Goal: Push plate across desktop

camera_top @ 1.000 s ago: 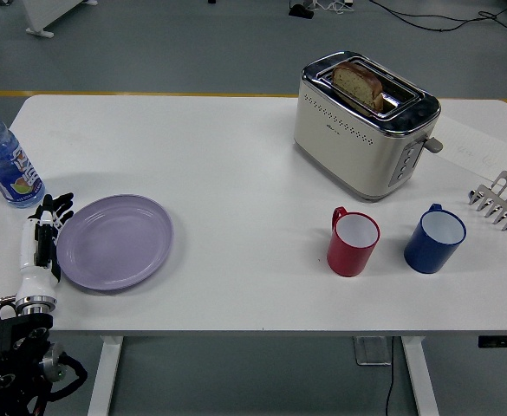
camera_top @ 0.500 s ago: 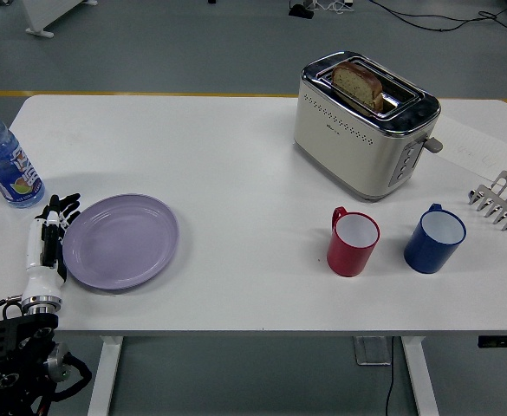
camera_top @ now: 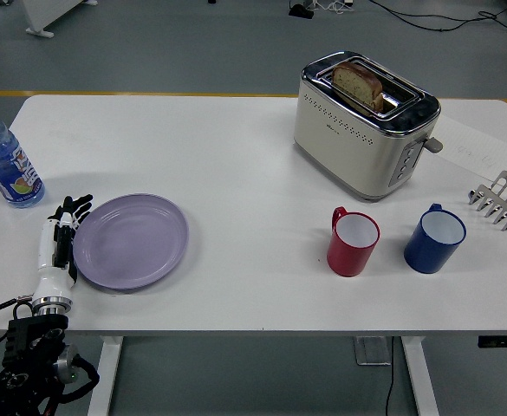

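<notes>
At the near-left of the table (camera_top: 236, 165): left hand (camera_top: 55, 247), white-backed, black fingers (camera_top: 73, 208) extended and held flat, gripping nothing.
Plate: lavender plate (camera_top: 132, 241) lies flat just right of the fingers, its left rim touching them.
Bottle: water bottle (camera_top: 3, 161) stands upright beyond the fingers, apart from them.
Far right of the fingers: red mug (camera_top: 353, 242), blue mug (camera_top: 434, 238), toaster (camera_top: 364, 124) with bread (camera_top: 357, 85) in a slot, toast rack (camera_top: 500, 201).
</notes>
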Controlling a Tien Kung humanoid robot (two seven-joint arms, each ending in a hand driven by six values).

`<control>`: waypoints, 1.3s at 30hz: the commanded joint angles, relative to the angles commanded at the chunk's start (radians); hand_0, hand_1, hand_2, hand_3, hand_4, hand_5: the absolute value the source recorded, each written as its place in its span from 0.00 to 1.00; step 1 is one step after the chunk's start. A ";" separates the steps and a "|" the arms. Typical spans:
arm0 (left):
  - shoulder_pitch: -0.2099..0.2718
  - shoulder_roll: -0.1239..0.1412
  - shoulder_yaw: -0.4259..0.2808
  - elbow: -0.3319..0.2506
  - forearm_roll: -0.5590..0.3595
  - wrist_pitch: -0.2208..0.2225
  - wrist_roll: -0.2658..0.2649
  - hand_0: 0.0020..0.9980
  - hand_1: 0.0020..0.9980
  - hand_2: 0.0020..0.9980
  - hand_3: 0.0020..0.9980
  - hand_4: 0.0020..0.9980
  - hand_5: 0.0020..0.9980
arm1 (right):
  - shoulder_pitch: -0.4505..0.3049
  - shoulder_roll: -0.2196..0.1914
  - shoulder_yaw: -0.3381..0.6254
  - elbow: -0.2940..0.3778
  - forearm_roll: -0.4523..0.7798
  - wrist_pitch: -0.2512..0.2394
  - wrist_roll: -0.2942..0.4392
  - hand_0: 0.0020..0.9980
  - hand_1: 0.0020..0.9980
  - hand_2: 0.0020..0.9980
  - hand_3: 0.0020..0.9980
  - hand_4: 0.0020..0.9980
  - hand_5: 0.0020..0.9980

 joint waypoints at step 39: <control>-0.063 0.000 0.157 0.059 -0.039 0.034 -0.014 0.79 0.82 0.81 0.65 0.56 1.00 | 0.002 -0.004 -0.005 0.001 0.004 0.001 0.000 0.63 0.60 0.68 0.61 0.36 0.39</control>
